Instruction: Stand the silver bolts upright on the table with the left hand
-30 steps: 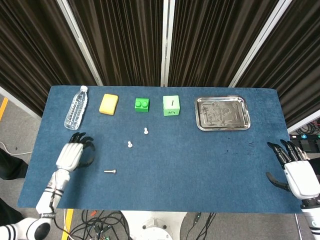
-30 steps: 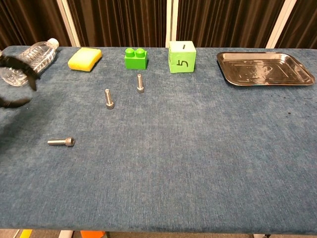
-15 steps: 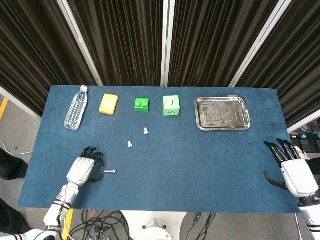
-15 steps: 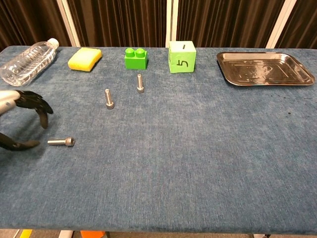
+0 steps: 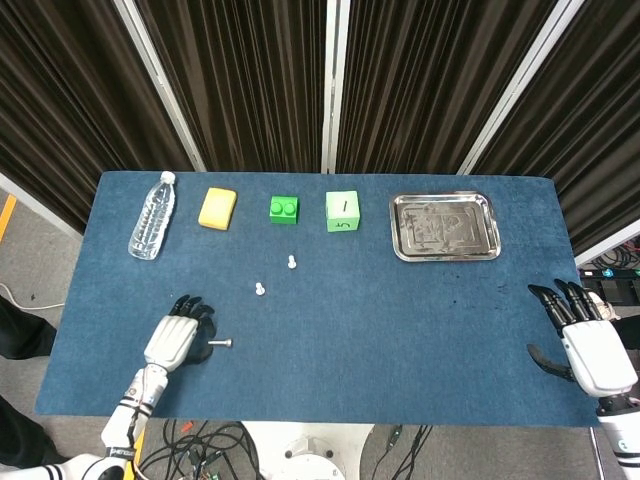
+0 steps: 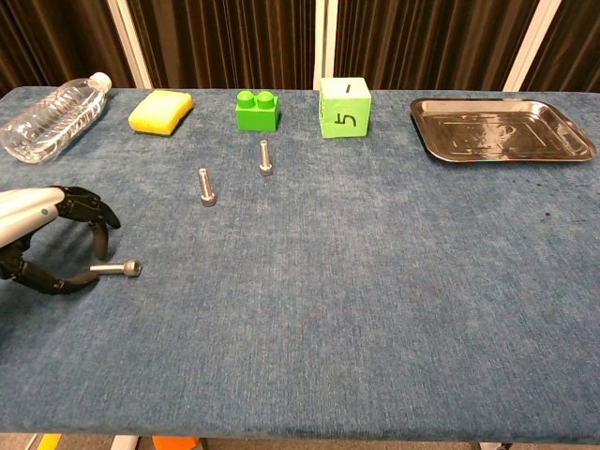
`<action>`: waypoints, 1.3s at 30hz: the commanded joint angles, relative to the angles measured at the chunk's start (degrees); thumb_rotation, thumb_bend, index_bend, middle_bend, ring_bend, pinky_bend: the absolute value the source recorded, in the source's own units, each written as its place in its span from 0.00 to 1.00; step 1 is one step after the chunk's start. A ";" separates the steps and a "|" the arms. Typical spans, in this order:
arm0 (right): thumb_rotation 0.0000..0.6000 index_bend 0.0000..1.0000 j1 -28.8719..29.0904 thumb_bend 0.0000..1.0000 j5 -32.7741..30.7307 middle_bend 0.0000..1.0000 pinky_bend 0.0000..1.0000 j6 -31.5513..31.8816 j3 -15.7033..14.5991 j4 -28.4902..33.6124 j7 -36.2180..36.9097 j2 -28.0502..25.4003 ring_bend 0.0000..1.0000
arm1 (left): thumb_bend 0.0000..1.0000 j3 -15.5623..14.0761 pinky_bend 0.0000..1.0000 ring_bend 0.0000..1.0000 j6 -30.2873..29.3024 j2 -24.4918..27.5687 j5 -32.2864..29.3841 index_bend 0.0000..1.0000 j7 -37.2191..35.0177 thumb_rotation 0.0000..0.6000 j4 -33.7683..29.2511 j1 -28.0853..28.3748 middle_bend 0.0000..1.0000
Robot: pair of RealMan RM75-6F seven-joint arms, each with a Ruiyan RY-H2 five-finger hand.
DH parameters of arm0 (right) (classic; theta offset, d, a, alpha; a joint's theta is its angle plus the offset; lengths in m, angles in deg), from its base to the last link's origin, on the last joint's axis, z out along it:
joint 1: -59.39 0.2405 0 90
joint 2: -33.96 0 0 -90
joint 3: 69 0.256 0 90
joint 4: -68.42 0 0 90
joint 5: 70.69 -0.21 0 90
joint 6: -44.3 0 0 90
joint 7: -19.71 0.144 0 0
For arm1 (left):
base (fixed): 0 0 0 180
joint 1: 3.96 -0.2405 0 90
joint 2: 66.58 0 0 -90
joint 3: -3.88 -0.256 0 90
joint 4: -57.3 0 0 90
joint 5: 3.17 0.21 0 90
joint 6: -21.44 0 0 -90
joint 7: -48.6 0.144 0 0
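Lying bolt [image 6: 117, 269] between left hand [image 6: 52, 239] fingers

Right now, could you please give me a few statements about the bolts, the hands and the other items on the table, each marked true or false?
1. Two silver bolts stand upright on the table. True.
2. The third bolt stands upright too. False: it lies on its side.
3. The left hand reaches around the lying bolt's shaft end, fingers apart. True.
4. The metal tray holds a bolt. False: nothing lies in it.
5. The water bottle stands upright. False: it lies on its side.
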 commanded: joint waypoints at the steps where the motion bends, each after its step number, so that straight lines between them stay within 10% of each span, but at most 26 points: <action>1: 1.00 0.08 0.03 0.20 0.05 0.14 0.01 -0.04 -0.04 0.19 -0.17 -0.06 0.00 | 0.33 -0.17 0.00 0.06 -0.02 -0.14 0.32 0.52 -0.60 1.00 0.44 -0.34 0.22; 39: 1.00 0.08 -0.55 0.20 -0.07 0.15 0.01 0.88 -0.14 0.62 -0.59 -0.20 0.00 | 0.43 2.58 0.00 0.06 0.78 1.99 1.82 0.55 -3.21 1.00 -1.10 0.10 0.23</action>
